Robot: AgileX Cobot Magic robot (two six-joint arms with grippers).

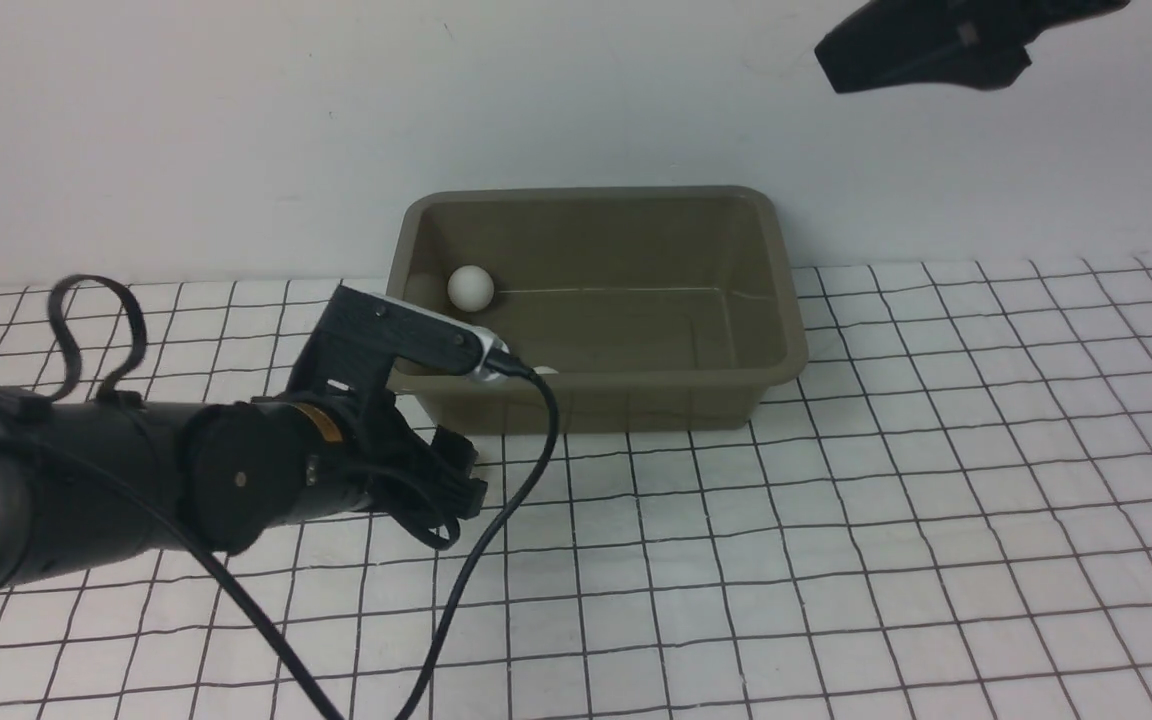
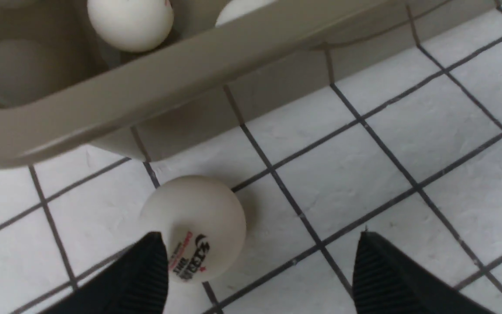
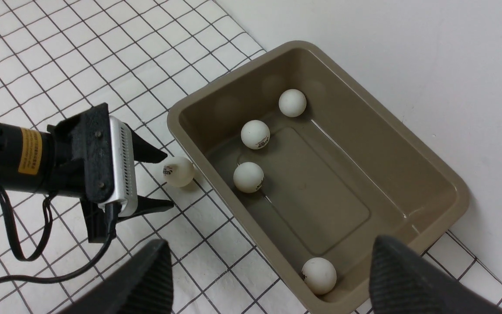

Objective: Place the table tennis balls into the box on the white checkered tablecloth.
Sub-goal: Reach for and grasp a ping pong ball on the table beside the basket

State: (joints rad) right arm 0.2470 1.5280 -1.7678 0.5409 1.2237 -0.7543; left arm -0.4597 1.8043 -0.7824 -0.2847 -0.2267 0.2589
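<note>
Sight of the table tennis balls (image 3: 255,134) is largely blocked in the front view by the left arm (image 1: 86,490) (only one whole ball is seen there). From the right wrist, four are seen inside the box (image 3: 377,144), and a fifth ball (image 3: 178,172) lies on the white checkered tablecloth (image 3: 37,52), just beside the box's outer wall. The box is set open side up, its long axis running left to right along the back wall (image 1: 236,120). The left gripper (image 3: 169,179) is spread apart with the fifth ball at its fingertips, unclamped, and the right gripper (image 3: 270,242) is likewise spread wide, with nothing held.

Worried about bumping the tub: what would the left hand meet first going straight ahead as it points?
Probably the loose ball, lying off-centre before the open left hand; just behind it stands the near wall of the box.
</note>
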